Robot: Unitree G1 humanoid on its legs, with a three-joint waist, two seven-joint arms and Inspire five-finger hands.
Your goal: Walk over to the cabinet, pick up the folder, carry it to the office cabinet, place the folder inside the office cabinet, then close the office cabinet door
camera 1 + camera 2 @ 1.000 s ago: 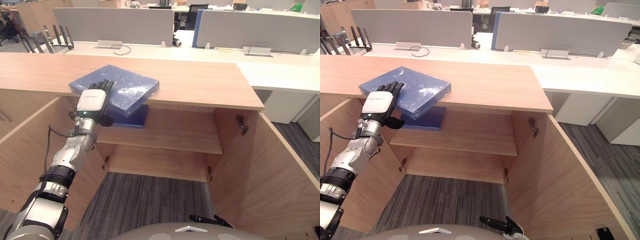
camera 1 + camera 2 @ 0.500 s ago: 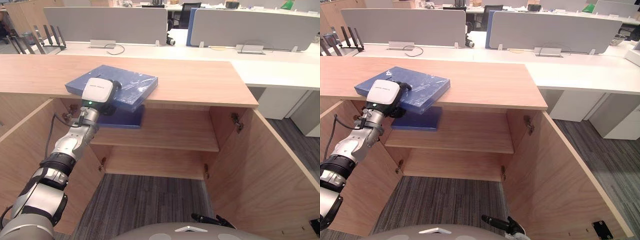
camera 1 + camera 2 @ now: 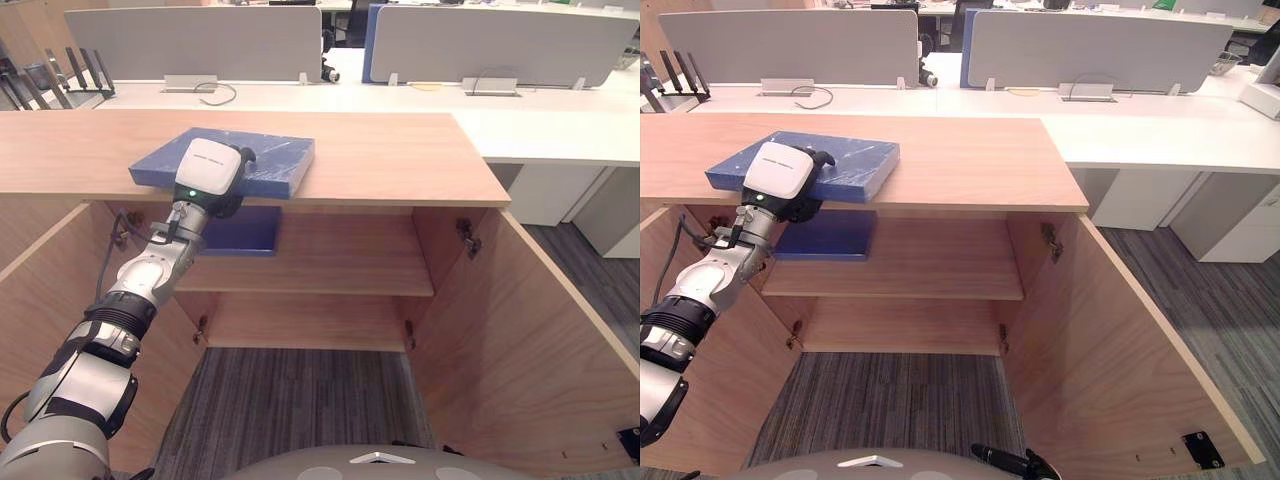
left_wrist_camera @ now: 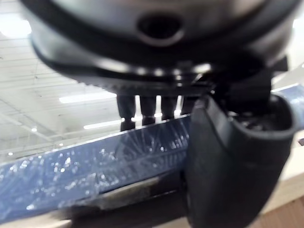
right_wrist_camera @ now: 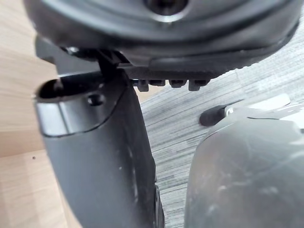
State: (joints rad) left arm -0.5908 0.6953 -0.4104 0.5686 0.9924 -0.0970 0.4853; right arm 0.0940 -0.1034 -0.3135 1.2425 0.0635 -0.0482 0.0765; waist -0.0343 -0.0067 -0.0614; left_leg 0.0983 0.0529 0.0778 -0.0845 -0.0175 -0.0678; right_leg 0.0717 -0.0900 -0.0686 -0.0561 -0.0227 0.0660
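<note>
A blue folder (image 3: pixel 262 158) lies flat on the wooden cabinet top (image 3: pixel 390 160), its front edge at the top's front lip. My left hand (image 3: pixel 208 176) is on that front edge. In the left wrist view its fingers (image 4: pixel 142 107) lie over the blue folder (image 4: pixel 85 166) and the thumb (image 4: pixel 228 156) hangs down in front of its edge, so the hand is still open around the folder. My right hand (image 3: pixel 1008 462) hangs low by my side over the carpet; in its wrist view the thumb (image 5: pixel 104 156) and fingers (image 5: pixel 166 84) hold nothing.
Below the top the cabinet stands open, with the right door (image 3: pixel 540 340) and left door (image 3: pixel 45 290) swung out. A second blue folder (image 3: pixel 245 230) lies on the upper shelf (image 3: pixel 340 270). White desks with grey partitions (image 3: pixel 500 45) stand behind.
The view has shifted closer and higher. My left hand has tipped over the folder's front edge but not yet closed on it; its spread fingers are now hidden behind its white back.
</note>
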